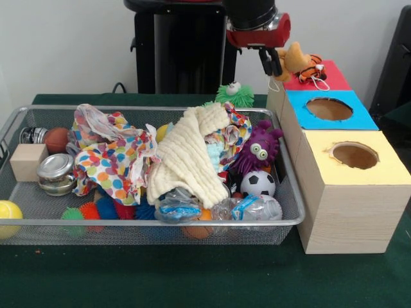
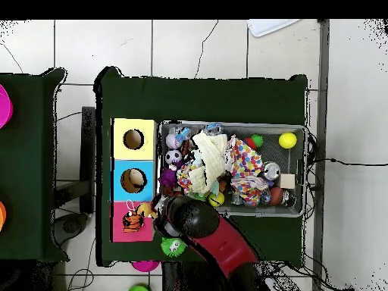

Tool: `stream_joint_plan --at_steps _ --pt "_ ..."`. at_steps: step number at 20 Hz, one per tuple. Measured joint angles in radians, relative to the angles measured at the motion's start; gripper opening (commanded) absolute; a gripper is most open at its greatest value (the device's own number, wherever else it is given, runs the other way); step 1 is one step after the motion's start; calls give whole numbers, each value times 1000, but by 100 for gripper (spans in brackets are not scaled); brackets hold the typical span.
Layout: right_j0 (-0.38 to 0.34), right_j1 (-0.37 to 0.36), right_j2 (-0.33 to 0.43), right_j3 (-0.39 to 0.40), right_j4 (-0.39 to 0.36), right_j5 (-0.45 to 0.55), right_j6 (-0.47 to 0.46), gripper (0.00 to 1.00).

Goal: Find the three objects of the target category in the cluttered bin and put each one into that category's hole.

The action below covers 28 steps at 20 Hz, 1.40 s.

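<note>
The red and black arm comes down at twelve o'clock, its gripper hanging at one o'clock, black fingers pointing downward (their spread unclear).

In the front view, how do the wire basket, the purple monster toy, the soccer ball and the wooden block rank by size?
Largest to smallest as they look:
1. The wire basket, by far.
2. The purple monster toy.
3. The wooden block and the soccer ball look about alike, so I would not rank them.
</note>
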Motion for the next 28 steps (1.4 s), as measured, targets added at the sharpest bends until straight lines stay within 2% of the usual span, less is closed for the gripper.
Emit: stream_joint_plan --at_steps 13,19,28 --pt "67 -50 25 49 20 0 0 0" --pt "76 -60 37 62 62 0 0 0" --pt "77 -60 53 84 85 0 0 0"
